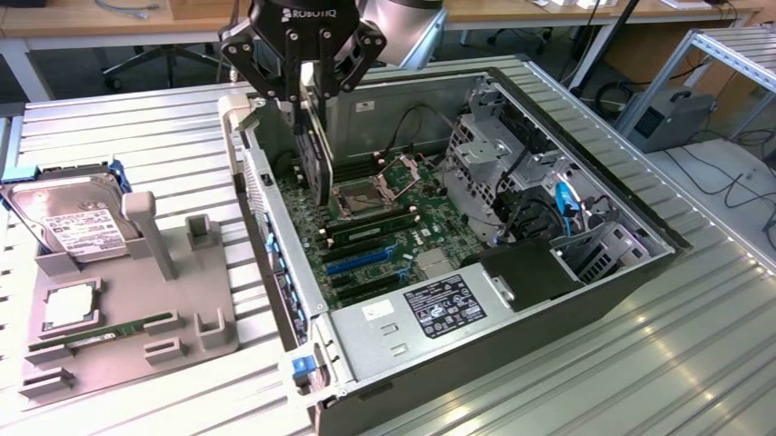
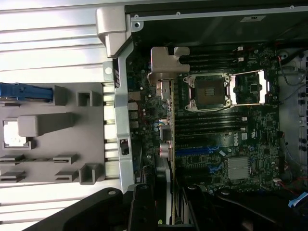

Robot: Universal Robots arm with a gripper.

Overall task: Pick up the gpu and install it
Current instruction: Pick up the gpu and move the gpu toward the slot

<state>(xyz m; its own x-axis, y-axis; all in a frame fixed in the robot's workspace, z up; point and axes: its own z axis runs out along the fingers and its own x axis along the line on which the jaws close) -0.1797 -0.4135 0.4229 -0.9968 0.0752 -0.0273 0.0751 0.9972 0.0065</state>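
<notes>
Black gripper (image 1: 309, 91) clamped on the thin green-and-black gpu card (image 1: 319, 159), long axis hanging pretty much straight down over the green motherboard (image 1: 424, 216).

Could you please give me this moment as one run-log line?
hand: shut on gpu | gpu: upright, over motherboard inside open computer case | install: not yet seated

A robotics lab or workshop: a ribbed metal tabletop (image 1: 679, 363) carries an open computer case (image 1: 533, 329), with wooden desks (image 1: 73, 23), an office chair (image 1: 158, 59) and floor cables (image 1: 728, 177) behind.
</notes>
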